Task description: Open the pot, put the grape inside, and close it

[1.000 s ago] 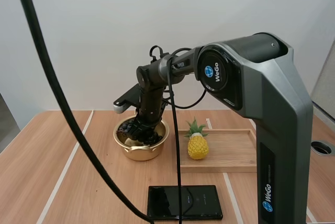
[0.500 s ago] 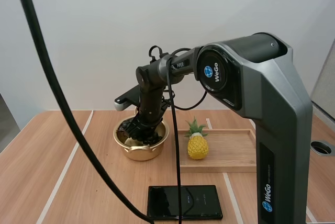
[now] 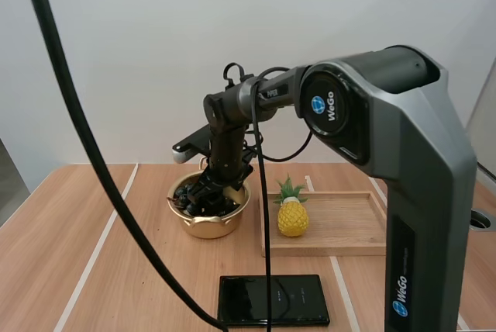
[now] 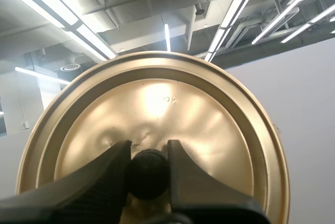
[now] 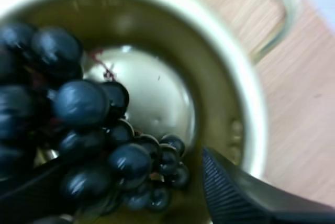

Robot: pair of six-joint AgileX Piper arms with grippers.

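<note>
Grapes [image 5: 94, 130] lie inside the gold pot [image 3: 208, 225] on the table [image 3: 85, 262]; the right arm bends steeply down, its right gripper [image 3: 206, 192] spread apart in the pot mouth. The left gripper [image 4: 148, 149] clamps the lid [image 4: 157, 96] by its knob [image 4: 149, 174]

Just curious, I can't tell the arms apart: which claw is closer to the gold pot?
The right. Its claw reaches down into the pot, open around the grapes. The left claw pinches the knob of the lid, which is off the pot.
</note>
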